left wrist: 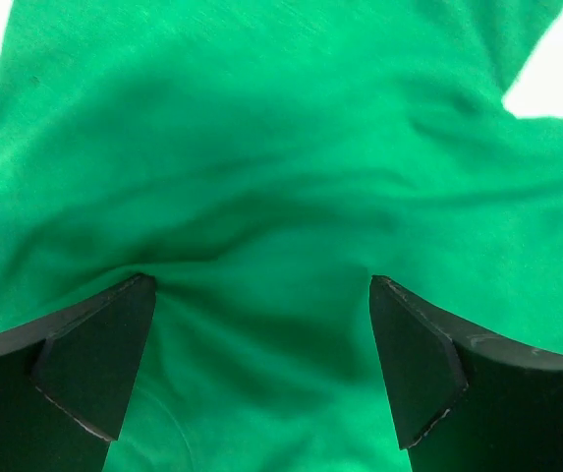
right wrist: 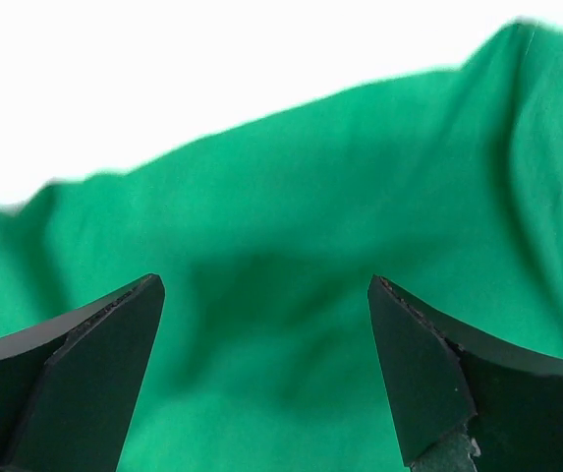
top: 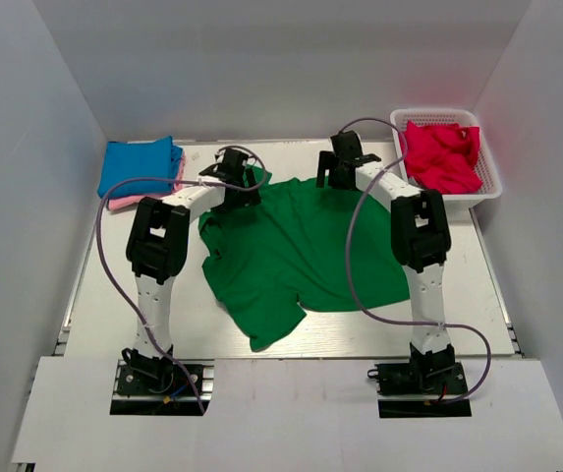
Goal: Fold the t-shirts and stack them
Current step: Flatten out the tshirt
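A large dark green t-shirt [top: 301, 246] lies spread and rumpled in the middle of the table. My left gripper [top: 240, 185] is open just above its far left part; in the left wrist view the green cloth [left wrist: 261, 197] fills the frame between the fingers [left wrist: 94, 354]. My right gripper [top: 332, 175] is open over the shirt's far edge; the right wrist view shows the cloth [right wrist: 291, 275] and its edge against the white table. A folded blue t-shirt [top: 140, 165] lies on a pink one [top: 129, 202] at the far left. A red t-shirt [top: 443, 155] lies in the basket.
A white plastic lattice basket [top: 487, 182] stands at the far right corner. White walls enclose the table on three sides. Grey cables loop from both arms over the table.
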`<state>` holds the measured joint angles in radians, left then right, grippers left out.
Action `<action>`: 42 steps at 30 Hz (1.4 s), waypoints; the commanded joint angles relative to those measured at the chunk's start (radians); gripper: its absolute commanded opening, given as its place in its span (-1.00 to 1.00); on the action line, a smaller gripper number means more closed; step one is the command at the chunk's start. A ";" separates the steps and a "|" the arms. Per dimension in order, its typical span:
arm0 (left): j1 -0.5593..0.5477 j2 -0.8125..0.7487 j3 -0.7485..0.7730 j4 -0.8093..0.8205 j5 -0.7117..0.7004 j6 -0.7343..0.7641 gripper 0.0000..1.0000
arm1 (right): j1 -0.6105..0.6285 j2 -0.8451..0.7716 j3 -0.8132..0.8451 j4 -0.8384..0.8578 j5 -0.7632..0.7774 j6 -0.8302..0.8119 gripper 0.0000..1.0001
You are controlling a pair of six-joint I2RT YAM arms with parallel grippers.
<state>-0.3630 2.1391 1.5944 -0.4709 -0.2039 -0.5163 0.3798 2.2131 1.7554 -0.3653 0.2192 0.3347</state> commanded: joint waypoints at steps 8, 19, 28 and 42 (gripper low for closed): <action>0.021 0.114 0.114 -0.072 -0.185 0.042 1.00 | -0.145 0.258 0.363 -0.112 -0.043 -0.028 0.81; 0.030 0.133 0.145 -0.029 -0.247 0.194 1.00 | -0.262 0.258 0.412 -0.003 0.002 -0.006 0.81; 0.030 0.171 0.300 0.063 -0.177 0.347 1.00 | -0.233 0.155 0.375 -0.009 -0.153 -0.135 0.81; 0.007 -0.203 0.060 -0.120 -0.160 0.060 1.00 | -0.095 -0.412 -0.330 0.124 -0.156 0.024 0.81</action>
<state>-0.3515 2.1193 1.7756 -0.5602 -0.3592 -0.3122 0.2886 1.8797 1.5055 -0.3000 0.0677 0.2741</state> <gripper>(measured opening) 0.998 0.904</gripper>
